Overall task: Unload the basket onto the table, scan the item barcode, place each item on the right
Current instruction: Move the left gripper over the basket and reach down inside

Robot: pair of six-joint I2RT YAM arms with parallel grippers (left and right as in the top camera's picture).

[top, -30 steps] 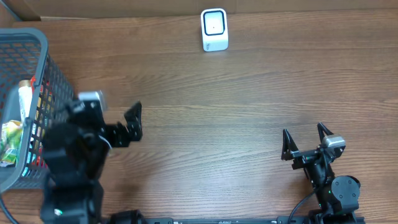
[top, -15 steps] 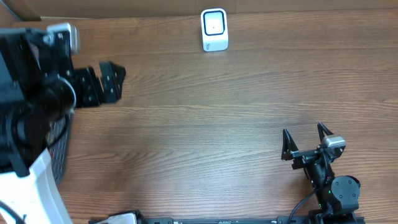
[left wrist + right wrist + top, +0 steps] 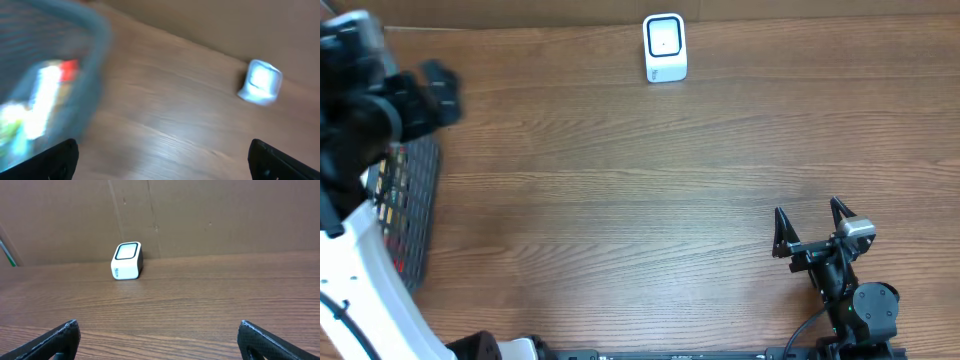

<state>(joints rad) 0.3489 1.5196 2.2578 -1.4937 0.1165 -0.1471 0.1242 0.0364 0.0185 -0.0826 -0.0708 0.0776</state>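
I saw one scanner (image 3: 665, 47) by the cardboard wall (image 3: 200, 215), one basket (image 3: 415, 200) of blurred items (image 3: 40, 102) at the wood-grain worktop's (image 3: 620, 200) left, and both left gripper (image 3: 433, 87) and right gripper (image 3: 810, 220) spread apart, empty.

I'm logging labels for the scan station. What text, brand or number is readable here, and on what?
Nothing reads clearly.
Scanner, side face: a short dark word, too small to read.
Packages in the basket: print blurred, unreadable.
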